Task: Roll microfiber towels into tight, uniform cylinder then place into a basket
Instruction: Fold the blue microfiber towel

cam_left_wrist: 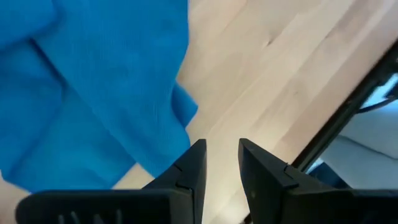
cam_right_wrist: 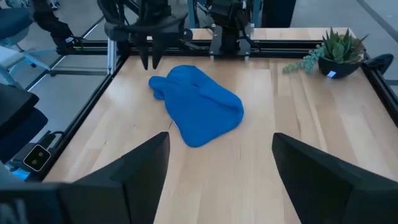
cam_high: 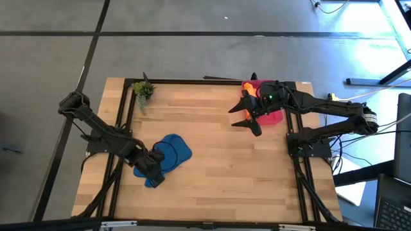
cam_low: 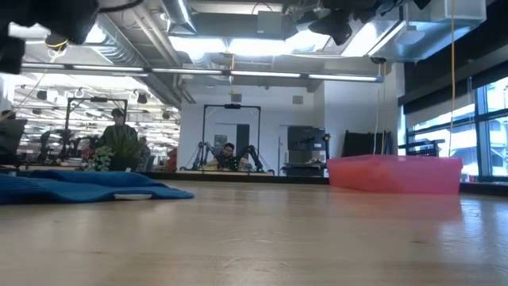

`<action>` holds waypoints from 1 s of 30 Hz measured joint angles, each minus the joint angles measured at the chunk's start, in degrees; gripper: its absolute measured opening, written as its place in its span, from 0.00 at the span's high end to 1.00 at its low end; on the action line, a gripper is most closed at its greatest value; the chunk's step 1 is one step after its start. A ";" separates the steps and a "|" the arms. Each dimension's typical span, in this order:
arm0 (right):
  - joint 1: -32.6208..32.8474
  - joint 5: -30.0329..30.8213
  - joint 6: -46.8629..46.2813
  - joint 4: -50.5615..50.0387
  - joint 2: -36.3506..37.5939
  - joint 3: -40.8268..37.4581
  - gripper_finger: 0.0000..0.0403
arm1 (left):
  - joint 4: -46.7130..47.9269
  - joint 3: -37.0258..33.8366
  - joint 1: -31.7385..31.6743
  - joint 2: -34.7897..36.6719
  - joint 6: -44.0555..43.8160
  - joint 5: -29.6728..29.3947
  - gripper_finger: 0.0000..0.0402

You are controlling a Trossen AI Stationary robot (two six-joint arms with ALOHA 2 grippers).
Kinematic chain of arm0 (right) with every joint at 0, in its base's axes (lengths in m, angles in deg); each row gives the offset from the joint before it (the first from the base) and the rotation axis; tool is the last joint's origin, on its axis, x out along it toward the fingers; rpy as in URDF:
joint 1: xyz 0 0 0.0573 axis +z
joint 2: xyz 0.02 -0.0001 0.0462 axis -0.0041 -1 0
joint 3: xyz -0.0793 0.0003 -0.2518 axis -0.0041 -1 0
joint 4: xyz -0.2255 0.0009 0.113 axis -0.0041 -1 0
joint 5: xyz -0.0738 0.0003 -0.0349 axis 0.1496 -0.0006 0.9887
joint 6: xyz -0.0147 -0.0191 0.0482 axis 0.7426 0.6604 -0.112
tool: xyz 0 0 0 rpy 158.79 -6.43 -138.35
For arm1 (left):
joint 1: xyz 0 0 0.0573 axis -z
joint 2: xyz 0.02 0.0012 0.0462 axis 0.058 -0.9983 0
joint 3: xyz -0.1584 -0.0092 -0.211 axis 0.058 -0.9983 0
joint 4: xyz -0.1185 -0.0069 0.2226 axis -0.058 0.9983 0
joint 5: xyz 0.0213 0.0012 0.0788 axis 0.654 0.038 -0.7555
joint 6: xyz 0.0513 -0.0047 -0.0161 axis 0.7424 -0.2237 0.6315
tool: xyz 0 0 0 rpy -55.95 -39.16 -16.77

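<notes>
The blue towel lies crumpled and partly folded on the table's near left. My left gripper hangs above the towel's near-left edge, pointing steeply down. Its fingers stand a narrow gap apart with only bare table between them. The pink-red basket stands at the far right. My right gripper is raised beside the basket's left end, open wide and holding nothing. An orange patch shows there under the right arm; whether it is the orange towel, I cannot tell.
A small green potted plant stands at the table's far left corner. Bare wood stretches between the blue towel and the basket. Black frame rails run along the table's edges. People show in the room beyond the table.
</notes>
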 joint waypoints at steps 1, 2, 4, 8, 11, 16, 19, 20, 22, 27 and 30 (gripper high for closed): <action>-0.01 0.00 0.00 -0.02 0.00 0.00 0.29 | 0.06 0.00 0.02 -0.78 -0.96 0.91 0.79; -0.01 0.00 0.00 -0.02 0.00 0.00 0.29 | 0.15 0.00 0.02 -1.59 -2.01 1.97 0.79; -0.01 0.00 -0.04 -0.04 0.00 0.00 0.29 | 0.16 0.00 0.07 -3.38 -4.19 4.27 0.79; -0.01 0.00 -0.06 -0.07 0.00 0.00 0.29 | -1.08 -0.02 1.55 -7.61 -2.45 7.16 0.79; -0.01 0.00 -0.02 -0.07 0.00 0.00 0.29 | -1.52 -0.02 3.32 -10.75 -0.43 7.58 0.79; -0.01 0.00 -0.17 -0.07 0.03 0.00 0.29 | -1.80 -0.04 5.37 -13.91 -1.11 8.48 0.79; -0.01 0.02 -0.18 -0.07 0.04 0.00 0.29 | -2.14 -0.04 5.99 -14.91 -2.07 9.38 0.79; -0.01 0.02 -0.20 -0.07 0.04 0.00 0.29 | -2.17 -0.04 6.19 -15.27 -2.57 9.38 0.79; -0.01 0.02 -0.20 -0.07 0.04 0.00 0.29 | -2.44 -0.04 6.70 -16.04 -3.50 9.16 0.79; -0.01 0.04 -1.04 -0.07 0.04 0.00 0.29 | -2.50 -0.04 7.22 -18.89 -3.80 8.77 0.79; -0.20 0.09 -2.01 -0.09 0.04 0.00 0.29 | -3.04 0.00 7.17 -21.00 -3.80 8.80 0.79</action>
